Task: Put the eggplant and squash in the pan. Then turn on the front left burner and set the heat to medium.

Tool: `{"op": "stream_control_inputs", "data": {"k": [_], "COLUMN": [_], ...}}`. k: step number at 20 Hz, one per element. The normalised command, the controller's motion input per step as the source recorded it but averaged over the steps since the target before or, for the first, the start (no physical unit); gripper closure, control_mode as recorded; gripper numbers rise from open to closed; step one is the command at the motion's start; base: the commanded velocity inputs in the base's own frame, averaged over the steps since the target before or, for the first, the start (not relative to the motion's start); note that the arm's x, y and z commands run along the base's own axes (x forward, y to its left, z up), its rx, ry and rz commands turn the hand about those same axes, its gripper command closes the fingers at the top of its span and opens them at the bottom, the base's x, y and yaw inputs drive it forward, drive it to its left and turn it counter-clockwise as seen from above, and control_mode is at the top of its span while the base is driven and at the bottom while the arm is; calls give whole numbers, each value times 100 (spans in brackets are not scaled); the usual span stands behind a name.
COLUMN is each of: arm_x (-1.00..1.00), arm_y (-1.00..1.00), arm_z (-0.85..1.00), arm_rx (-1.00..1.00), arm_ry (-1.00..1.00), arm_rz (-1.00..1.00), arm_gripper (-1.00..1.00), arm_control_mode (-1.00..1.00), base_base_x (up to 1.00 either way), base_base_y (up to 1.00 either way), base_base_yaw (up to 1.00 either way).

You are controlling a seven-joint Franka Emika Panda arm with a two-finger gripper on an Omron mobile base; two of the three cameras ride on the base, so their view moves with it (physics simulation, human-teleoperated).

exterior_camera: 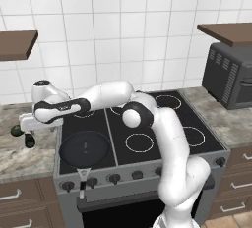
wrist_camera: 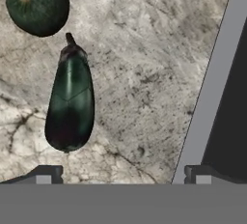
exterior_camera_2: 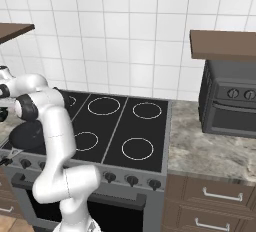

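A simulated kitchen with a black glass stove point(exterior_camera: 147, 124) set into a mottled grey stone counter point(exterior_camera: 19, 148). The stove top carries six thin white ring burners in all, counted most easily from the right base view. One round, shallow, dark grey-black frying pan point(exterior_camera: 84, 148) with a short grey metal handle pointing toward the front edge sits on the front left burner point(exterior_camera: 74, 159), covering most of its ring. A row of dark knobs point(exterior_camera: 114, 178) runs along the stove's front panel.

One white robot arm with dark joints reaches left across the stove, its hand out over the counter beside the stove's left edge. The two-finger gripper point(wrist_camera: 123, 172) points down at the stone, its jaws spread wide with nothing between them.

Two vegetables lie on the counter left of the stove, near each other but not touching. One is a stubby oval eggplant point(wrist_camera: 70, 103), very dark, almost black with a green sheen, lying on its side under the hand's left half. The other is a round, slightly flattened dark green squash point(wrist_camera: 37, 5) with a short pale stem, just past the eggplant's stem end. Both are outside the pan.

One dark grey toaster oven point(exterior_camera: 231, 74) stands on the counter to the right of the stove, under a brown wooden shelf point(exterior_camera: 226, 33)
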Motion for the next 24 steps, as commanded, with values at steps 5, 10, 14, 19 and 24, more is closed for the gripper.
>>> {"op": "stream_control_inputs", "data": {"k": [5,10,14,19,24], "arm_x": [0,1,8,15,4], "arm_y": [32,24,14,13,11], "arm_z": [-3,-12,-14,-23,-23], "arm_rx": [-3,0,0,0,0], "arm_ry": [2,0,0,0,0], "arm_rz": [0,0,0,0,0], "arm_gripper": [-100,-100,-100,-100,-100], "arm_control_mode": [-100,-100,-100,-100,-100], "base_base_x": [0,0,0,0,0], "base_base_y": [0,0,0,0,0], "base_base_yaw": [0,0,0,0,0]}}
